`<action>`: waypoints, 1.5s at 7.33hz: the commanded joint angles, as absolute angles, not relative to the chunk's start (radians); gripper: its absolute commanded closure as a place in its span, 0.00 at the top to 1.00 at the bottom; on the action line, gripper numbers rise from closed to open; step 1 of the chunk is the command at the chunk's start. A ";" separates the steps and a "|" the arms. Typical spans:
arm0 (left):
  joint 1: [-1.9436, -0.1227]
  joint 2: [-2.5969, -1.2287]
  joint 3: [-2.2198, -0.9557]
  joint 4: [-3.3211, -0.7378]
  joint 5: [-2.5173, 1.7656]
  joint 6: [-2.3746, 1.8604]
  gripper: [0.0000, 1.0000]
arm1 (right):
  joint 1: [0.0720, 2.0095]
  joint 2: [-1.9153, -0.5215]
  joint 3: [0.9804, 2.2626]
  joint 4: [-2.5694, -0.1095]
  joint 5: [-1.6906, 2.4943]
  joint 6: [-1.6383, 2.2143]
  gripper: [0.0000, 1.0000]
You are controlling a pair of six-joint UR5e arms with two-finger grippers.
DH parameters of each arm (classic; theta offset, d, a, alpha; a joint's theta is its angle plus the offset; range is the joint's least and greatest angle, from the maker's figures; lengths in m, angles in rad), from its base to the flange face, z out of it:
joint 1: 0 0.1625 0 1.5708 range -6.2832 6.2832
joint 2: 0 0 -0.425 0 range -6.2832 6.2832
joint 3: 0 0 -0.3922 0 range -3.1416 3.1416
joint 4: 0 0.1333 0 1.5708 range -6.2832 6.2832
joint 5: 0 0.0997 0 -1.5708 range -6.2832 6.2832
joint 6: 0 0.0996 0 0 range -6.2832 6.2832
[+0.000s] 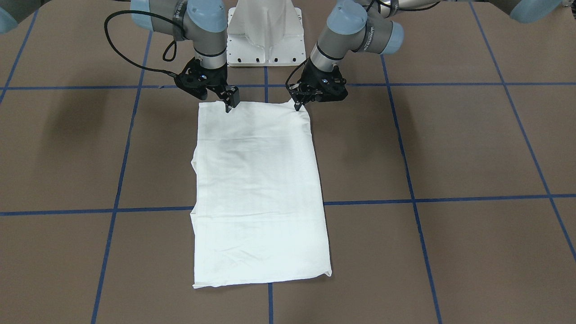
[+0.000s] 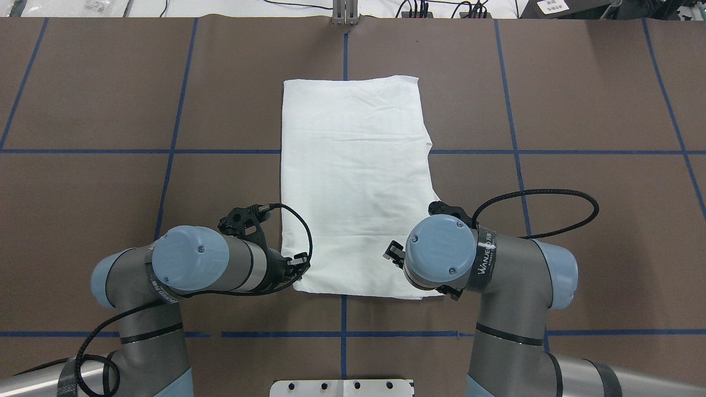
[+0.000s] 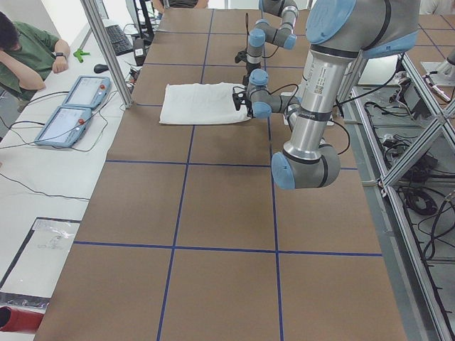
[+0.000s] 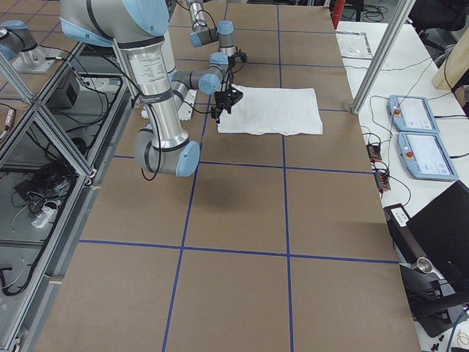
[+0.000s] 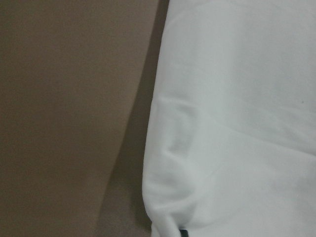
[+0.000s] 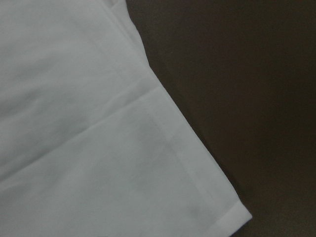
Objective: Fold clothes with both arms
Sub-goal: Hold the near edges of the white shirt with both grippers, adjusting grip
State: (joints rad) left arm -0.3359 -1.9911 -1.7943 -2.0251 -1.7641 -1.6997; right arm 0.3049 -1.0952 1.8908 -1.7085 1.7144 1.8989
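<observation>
White shirt [image 1: 258, 189] is lying flat mid-table [image 1: 450, 148], a long folded rectangle. Left gripper [image 1: 297, 107] is pinching its robot-side corner, fingers drawn together. Right gripper [image 1: 228, 108] is sitting at the opposite corner, wide open. Judgement: paired corners are readying a lengthwise fold.

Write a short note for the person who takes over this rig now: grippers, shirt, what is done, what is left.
The shirt lies flat on the table as a long white rectangle, with no loose sleeve showing.
The left gripper has its fingertips together on the corner nearest the robot. The cloth is puckered there, so it seems shut on it.
The right gripper has its tip on the same edge, near the other corner. It is wide open.
Done: the sides are folded in.
Left: probably bring this near edge over to the far edge.
</observation>
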 commanded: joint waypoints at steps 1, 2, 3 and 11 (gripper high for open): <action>-0.337 -1.991 -1.795 -2.025 -1.764 -1.700 0.00 | 0.288 -1.103 1.873 -1.625 1.713 1.914 1.00; -0.339 -1.991 -1.793 -2.026 -1.764 -1.700 0.00 | 0.288 -1.103 1.855 -1.620 1.713 1.931 1.00; -0.339 -1.991 -1.793 -2.026 -1.764 -1.700 0.00 | 0.288 -1.104 1.842 -1.620 1.712 1.931 1.00; -0.342 -1.991 -1.793 -2.026 -1.764 -1.700 0.00 | 0.285 -1.108 1.825 -1.621 1.715 1.948 1.00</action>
State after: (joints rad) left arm -0.3411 -1.9911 -1.7933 -2.0264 -1.7641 -1.6997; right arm 0.2872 -1.1051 1.8211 -1.6212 1.7148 1.9389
